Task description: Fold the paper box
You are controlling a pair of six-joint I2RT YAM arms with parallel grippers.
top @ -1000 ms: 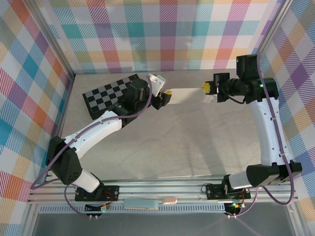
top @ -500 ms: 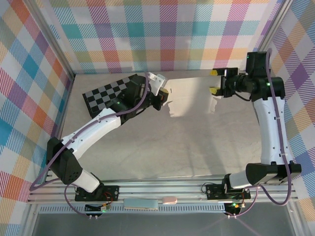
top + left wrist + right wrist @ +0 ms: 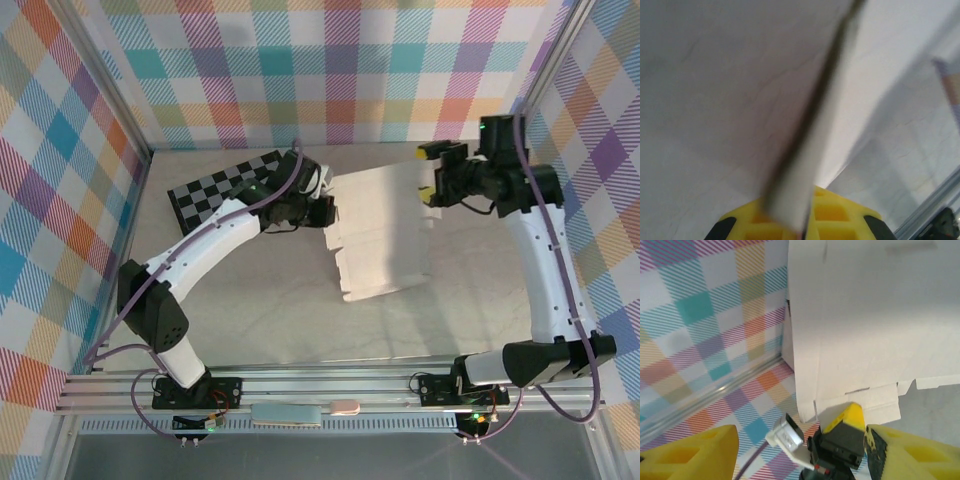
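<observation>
Your left wrist view blurs the paper box (image 3: 807, 145) to a streak. Your right wrist view crops its top and right.

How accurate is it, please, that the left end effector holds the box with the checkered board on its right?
The board lies left of the box, as the top view shows; the left end effector does hold it.

Pastel plaid walls (image 3: 300, 70) enclose a pale marbled table (image 3: 270, 300).

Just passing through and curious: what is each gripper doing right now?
Left gripper: closed on an edge of the paper box.
Right gripper: open.
</observation>
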